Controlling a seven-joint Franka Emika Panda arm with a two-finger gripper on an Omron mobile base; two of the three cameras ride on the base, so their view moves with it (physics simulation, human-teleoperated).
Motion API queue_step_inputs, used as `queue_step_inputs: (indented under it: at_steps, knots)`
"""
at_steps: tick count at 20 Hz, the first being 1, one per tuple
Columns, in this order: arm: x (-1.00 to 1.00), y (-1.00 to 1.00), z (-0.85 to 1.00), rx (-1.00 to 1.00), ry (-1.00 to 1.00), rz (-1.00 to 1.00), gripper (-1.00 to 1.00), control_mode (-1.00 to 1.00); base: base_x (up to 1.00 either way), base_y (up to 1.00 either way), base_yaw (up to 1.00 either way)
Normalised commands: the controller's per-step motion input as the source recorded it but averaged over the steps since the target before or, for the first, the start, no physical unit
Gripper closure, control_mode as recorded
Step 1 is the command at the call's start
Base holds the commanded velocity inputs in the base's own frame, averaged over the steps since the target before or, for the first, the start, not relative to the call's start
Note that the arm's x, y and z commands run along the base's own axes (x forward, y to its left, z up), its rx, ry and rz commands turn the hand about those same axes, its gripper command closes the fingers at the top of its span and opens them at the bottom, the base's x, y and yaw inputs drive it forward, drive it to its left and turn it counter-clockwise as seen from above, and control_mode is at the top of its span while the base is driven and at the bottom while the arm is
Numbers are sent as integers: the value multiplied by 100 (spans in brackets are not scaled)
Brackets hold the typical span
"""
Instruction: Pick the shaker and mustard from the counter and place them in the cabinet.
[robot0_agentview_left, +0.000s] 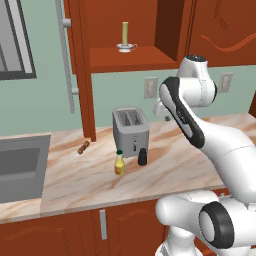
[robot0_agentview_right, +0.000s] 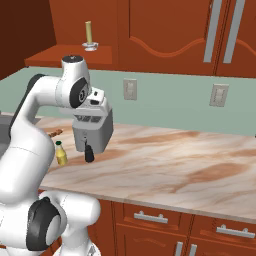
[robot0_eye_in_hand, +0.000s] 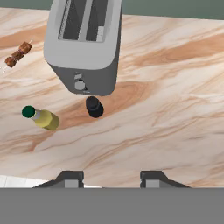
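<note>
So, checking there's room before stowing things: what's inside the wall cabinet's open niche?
A candle in a white holder stands on the cabinet shelf. The niche's right end is in plain view.

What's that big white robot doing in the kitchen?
It is getting ready to put the black shaker and the yellow mustard up into the wall cabinet. Both are standing on the counter in front of the grey toaster, with nothing picked up yet. The gripper hangs above them looking down, empty, and its jaws do not grip anything. A candle sits on the cabinet shelf.
</note>
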Motion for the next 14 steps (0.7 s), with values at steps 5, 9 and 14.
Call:
queue_step_inputs:
  at_steps: [5, 9, 14]
  knots:
    - [-18, 0, -7, 0, -1, 0, -100, -100, 0, 0, 0]
    - [-30, 0, -29, 0, -3, 0, -100, -100, 0, 0, 0]
    - [-9, 1, -33, 0, 0, 1, -100, -100, 0, 0, 0]
